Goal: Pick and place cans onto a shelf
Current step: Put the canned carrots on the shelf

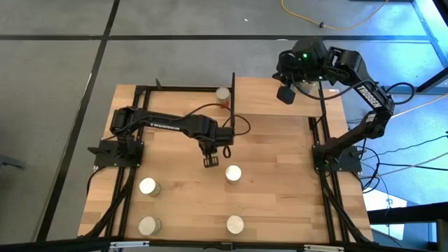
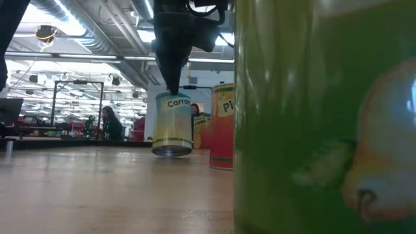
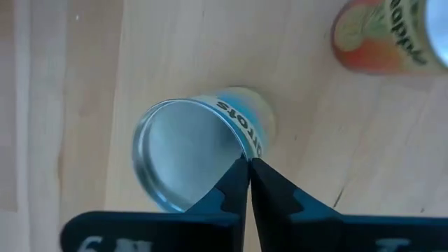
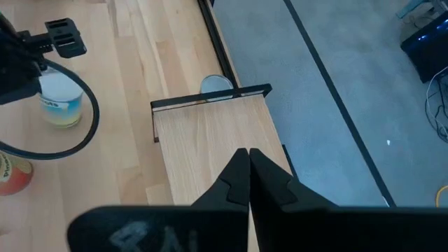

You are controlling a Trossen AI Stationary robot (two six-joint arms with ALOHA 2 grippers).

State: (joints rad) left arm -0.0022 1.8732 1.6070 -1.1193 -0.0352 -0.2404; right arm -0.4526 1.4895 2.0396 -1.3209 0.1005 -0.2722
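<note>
low view, green can (image 2: 312,117) blocking right side

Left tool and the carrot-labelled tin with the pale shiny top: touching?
Touching. In the low view the left tool tips meet the tin top, which hangs tilted, its base off the butcher-block tabletop.

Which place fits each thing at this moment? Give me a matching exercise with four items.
Things:
1. carrots can
2. orange-red can
3. far can
4. right gripper

Places:
A. above the shelf board, fingers together
B. right under the tips of the left gripper
C. just outside the shelf's black frame
D. standing free beside the carrots can

Pairs: 1-B, 2-D, 3-C, 4-A
</note>
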